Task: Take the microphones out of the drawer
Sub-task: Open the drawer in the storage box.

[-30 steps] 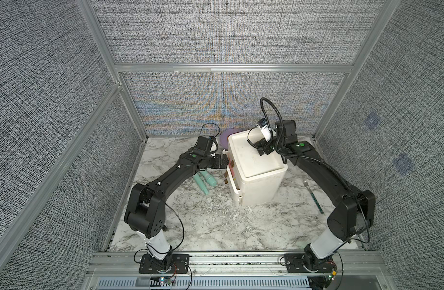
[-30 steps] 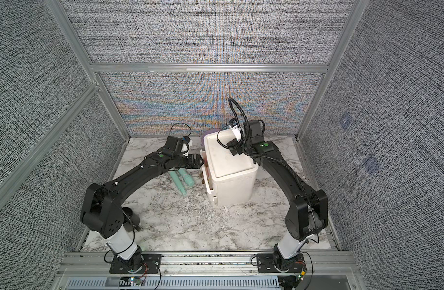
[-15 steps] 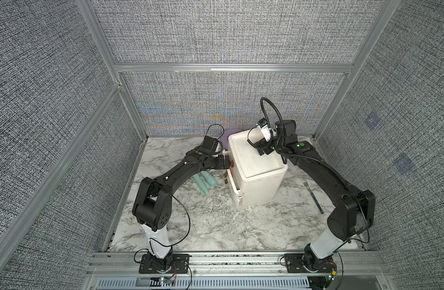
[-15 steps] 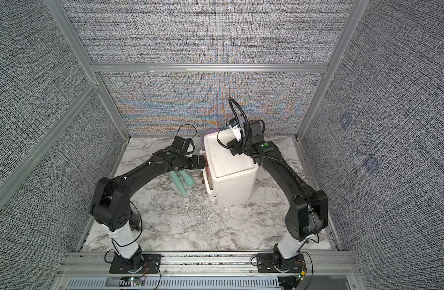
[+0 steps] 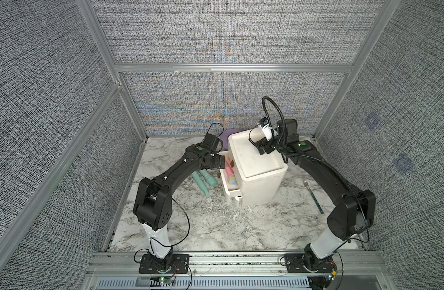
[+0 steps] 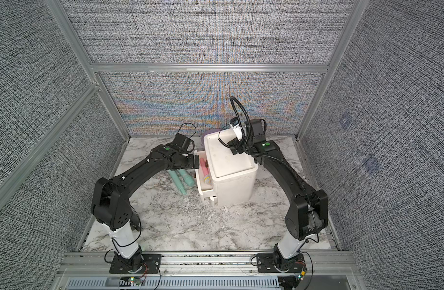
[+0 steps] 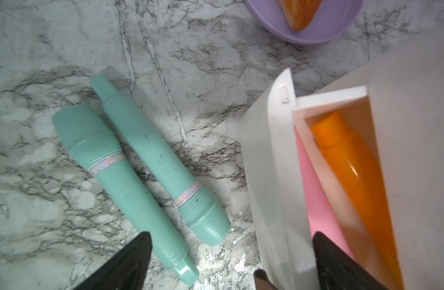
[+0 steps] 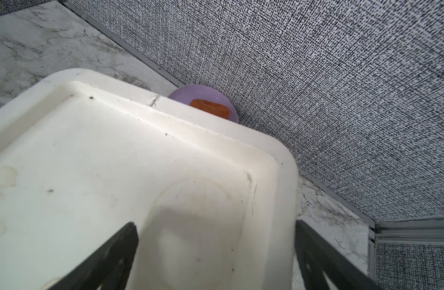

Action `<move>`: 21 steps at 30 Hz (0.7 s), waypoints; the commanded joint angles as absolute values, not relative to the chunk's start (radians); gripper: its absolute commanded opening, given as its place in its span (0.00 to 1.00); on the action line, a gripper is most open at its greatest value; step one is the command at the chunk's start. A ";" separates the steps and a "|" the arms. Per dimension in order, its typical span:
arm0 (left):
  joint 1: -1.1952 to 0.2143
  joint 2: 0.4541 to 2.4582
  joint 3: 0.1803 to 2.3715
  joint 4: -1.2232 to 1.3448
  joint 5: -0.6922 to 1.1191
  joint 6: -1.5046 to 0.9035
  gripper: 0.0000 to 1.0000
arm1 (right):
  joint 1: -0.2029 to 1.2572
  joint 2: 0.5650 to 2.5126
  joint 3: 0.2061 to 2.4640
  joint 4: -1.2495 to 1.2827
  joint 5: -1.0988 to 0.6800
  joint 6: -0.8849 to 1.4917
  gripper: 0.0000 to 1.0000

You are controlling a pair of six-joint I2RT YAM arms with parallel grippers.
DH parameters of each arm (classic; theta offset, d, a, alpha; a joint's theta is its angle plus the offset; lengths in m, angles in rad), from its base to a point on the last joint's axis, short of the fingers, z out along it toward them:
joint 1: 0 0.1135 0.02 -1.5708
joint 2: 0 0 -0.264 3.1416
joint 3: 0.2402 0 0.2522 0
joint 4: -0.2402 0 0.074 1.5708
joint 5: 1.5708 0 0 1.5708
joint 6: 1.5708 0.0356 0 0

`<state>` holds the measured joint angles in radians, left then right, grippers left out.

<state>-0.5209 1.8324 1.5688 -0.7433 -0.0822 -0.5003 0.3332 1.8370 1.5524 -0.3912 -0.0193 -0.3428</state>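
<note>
Microphone (image 7: 354, 175) lies in the open drawer (image 7: 273, 163), beside the spread left fingers (image 7: 341, 266).

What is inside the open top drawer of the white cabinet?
A pink microphone lies in the drawer, beside an orange item. The cabinet covers the drawer's inner part, so anything there is hidden.

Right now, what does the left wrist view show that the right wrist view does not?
Left wrist only: two teal plastic toy microphones lying side by side on the grey-veined marble tabletop, and the open white drawer with a pink plastic microphone and an orange item inside. Right wrist only: the white plastic cabinet's recessed top and the speckled grey wall panel. Both: the round lilac bowl holding an orange food piece, that tabletop, and each arm's own gripper, open: the left gripper and the right gripper.
</note>
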 commanded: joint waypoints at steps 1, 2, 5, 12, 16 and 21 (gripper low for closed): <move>-0.515 1.839 1.579 -0.904 -0.214 -0.484 1.00 | 0.323 1.871 1.531 -0.647 0.002 -0.336 0.98; -0.514 1.837 1.581 -0.911 -0.220 -0.483 1.00 | 0.323 1.872 1.531 -0.647 0.003 -0.336 0.98; -0.511 1.829 1.575 -0.925 -0.237 -0.482 1.00 | 0.321 1.870 1.529 -0.649 0.003 -0.336 0.98; -0.495 1.772 1.518 -0.929 -0.286 -0.490 1.00 | 0.319 1.875 1.531 -0.650 0.003 -0.336 0.98; -0.476 1.758 1.517 -0.954 -0.289 -0.488 1.00 | 0.318 1.874 1.530 -0.650 0.006 -0.335 0.98; -0.469 1.743 1.499 -0.956 -0.291 -0.477 1.00 | 0.317 1.872 1.529 -0.649 0.006 -0.335 0.98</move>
<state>-0.4759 1.7538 1.5101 -0.8829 -0.2184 -0.4980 0.3256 1.8397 1.5532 -0.3847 -0.0269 -0.3428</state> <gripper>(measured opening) 0.999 0.978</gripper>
